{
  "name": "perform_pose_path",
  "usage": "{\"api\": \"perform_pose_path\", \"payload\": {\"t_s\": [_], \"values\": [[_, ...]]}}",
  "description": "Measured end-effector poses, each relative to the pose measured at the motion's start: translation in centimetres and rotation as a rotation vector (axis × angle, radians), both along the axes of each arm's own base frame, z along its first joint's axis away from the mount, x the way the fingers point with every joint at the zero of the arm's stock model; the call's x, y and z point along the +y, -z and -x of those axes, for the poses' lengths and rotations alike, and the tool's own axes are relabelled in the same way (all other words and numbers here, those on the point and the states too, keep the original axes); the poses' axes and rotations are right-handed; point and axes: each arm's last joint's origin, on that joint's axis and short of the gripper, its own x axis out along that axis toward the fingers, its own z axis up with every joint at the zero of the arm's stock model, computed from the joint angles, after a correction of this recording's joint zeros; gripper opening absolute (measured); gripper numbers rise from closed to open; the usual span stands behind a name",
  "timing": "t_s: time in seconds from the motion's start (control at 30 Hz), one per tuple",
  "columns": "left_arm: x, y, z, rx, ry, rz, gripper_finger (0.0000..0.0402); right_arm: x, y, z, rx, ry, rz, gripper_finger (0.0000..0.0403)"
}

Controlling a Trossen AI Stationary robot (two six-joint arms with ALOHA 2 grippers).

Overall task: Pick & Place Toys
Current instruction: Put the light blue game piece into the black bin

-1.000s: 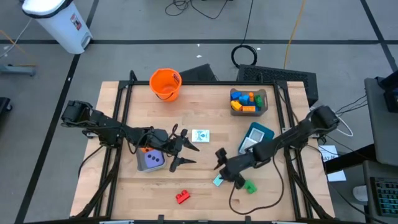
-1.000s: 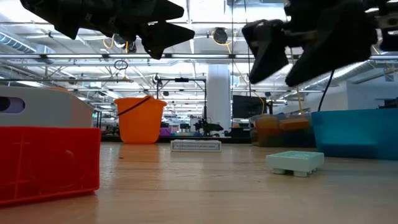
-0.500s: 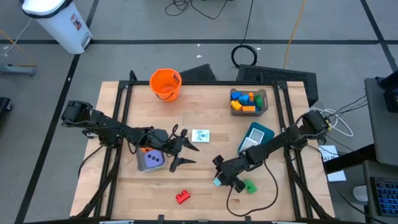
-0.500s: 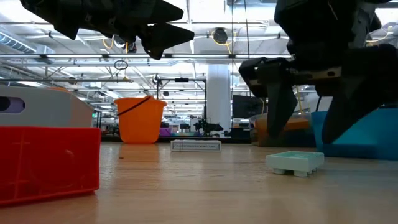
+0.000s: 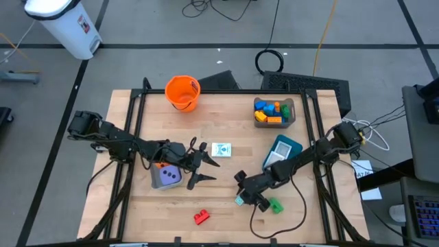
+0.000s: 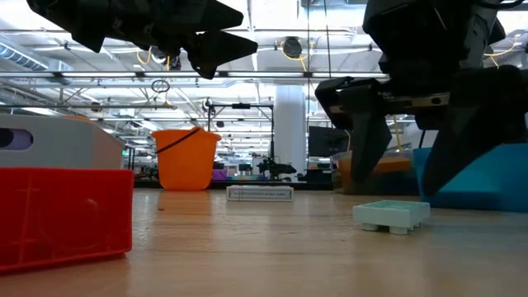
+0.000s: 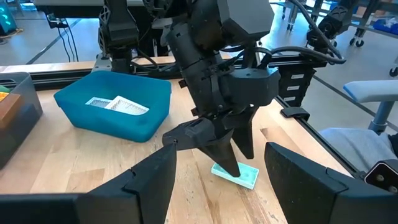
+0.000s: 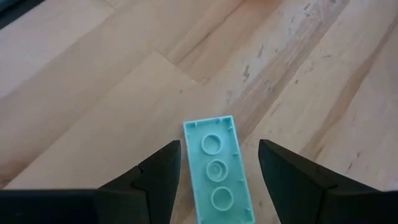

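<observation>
Straddling half-hidden mint block (image 8: 216,169), fingers (image 8: 155,180)

A pale teal block (image 8: 216,175) with three round hollows in a row is seen lying flat on the wood, between the spread fingers of the right claw (image 8: 214,171), untouched. A green block (image 5: 276,205) lies just beside that claw. A red block (image 5: 201,217) lies well apart, near the front edge.
</observation>
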Motion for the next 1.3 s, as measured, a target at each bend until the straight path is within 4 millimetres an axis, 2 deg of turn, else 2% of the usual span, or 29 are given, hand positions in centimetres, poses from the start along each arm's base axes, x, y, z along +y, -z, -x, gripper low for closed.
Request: {"api": "perform_pose_path", "payload": {"t_s": [0.27,0.5,0.77,1.0,1.1,1.2,1.3], "values": [[0.0,0.0,0.0,0.000,0.000,0.000,0.0253,-0.4,0.2,0.0,0.018,-0.007,0.025,0.0210],[0.0,0.0,0.0,0.000,0.000,-0.001,0.0253,-0.3,1.8,0.0,0.080,-0.014,0.020,0.0210],[0.0,0.0,0.0,0.002,0.000,0.000,0.0253,-0.9,2.0,-0.3,0.090,0.000,0.010,0.0208],[0.0,0.1,0.0,0.015,0.000,-0.003,0.0253,-1.7,2.0,-0.7,0.115,0.024,-0.041,0.0154],[0.0,0.1,0.0,0.015,0.000,-0.004,0.0253,-2.3,1.4,-0.6,0.117,0.057,-0.045,0.0129],[0.0,0.2,0.0,0.016,0.000,-0.003,0.0253,-3.1,0.1,-0.7,0.088,0.085,-0.057,0.0127],[0.0,0.2,0.0,0.017,0.000,-0.004,0.0253,-4.3,-2.1,-0.2,0.055,0.131,-0.045,0.0134]]}}
